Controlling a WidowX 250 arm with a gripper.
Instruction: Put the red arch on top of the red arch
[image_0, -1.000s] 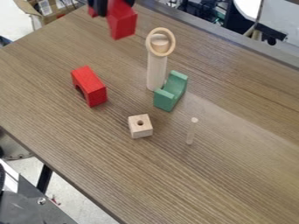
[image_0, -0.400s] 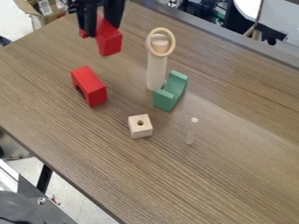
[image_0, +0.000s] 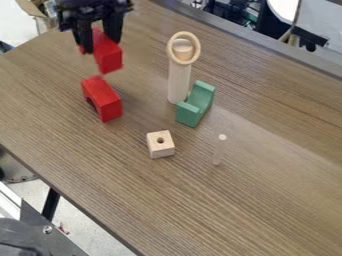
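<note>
Wood-grained tabletop (image_0: 267, 200) is stretching before us, a cardboard box (image_0: 29, 7) sitting beyond; we are seeing the black gripper (image_0: 101, 47) clasping a raised red arch (image_0: 108, 56) near the tabletop's standing red arch (image_0: 105, 100).

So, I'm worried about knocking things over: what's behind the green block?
A pale upright cylinder with a wooden ring at its top. The green block hides part of its foot; whether they touch can't be seen.
</note>
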